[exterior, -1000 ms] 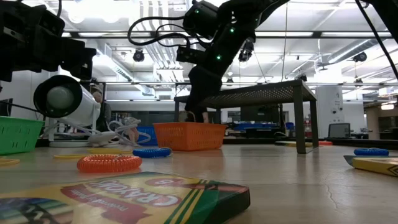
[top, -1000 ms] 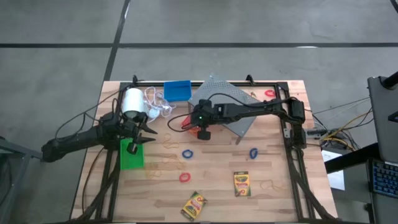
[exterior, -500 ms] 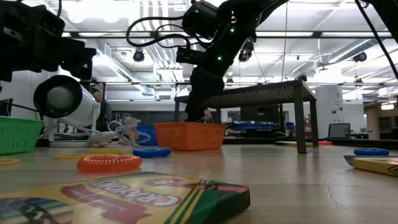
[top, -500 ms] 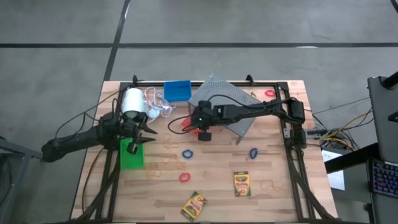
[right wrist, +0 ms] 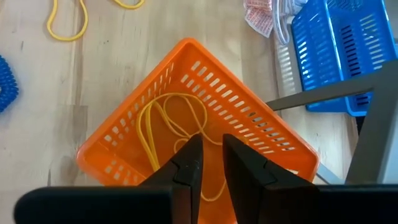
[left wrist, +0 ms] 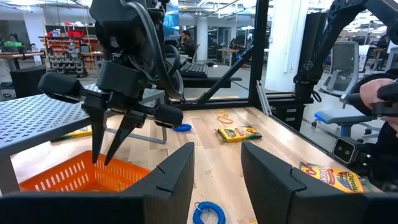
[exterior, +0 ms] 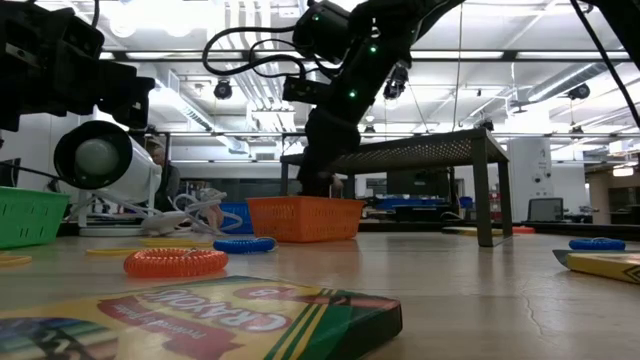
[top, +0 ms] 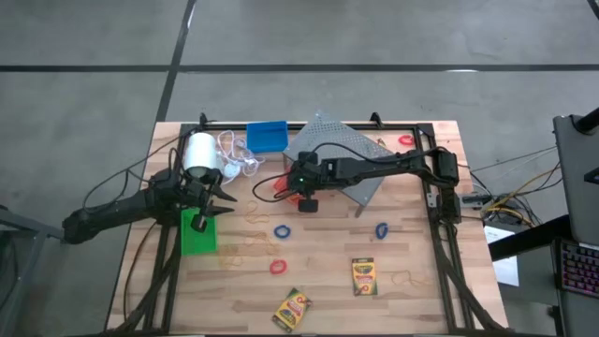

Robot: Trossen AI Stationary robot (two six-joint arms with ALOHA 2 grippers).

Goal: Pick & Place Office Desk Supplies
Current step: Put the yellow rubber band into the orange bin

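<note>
My right gripper (right wrist: 211, 157) points steeply down over the orange bin (right wrist: 199, 143), its fingers a little apart with nothing between them. A yellow rubber band (right wrist: 163, 124) lies on the bin's floor. The bin (top: 278, 187) rests on the table beside the grey rack (top: 337, 154). My left gripper (left wrist: 217, 180) waits open and level at the table's left, above the green bin (top: 197, 232). The blue bin (top: 267, 137) stands at the far edge. Two crayon boxes (top: 363, 276) (top: 292, 309) and blue (top: 282, 230) and red (top: 277, 267) ring bands lie flat near the front.
A white lamp (top: 198, 152) with a loose cord stands at the far left. Another blue ring band (top: 382, 230) lies right of centre and a red one (top: 404, 140) at the far right. Yellow rubber bands (right wrist: 65, 18) lie near the orange bin.
</note>
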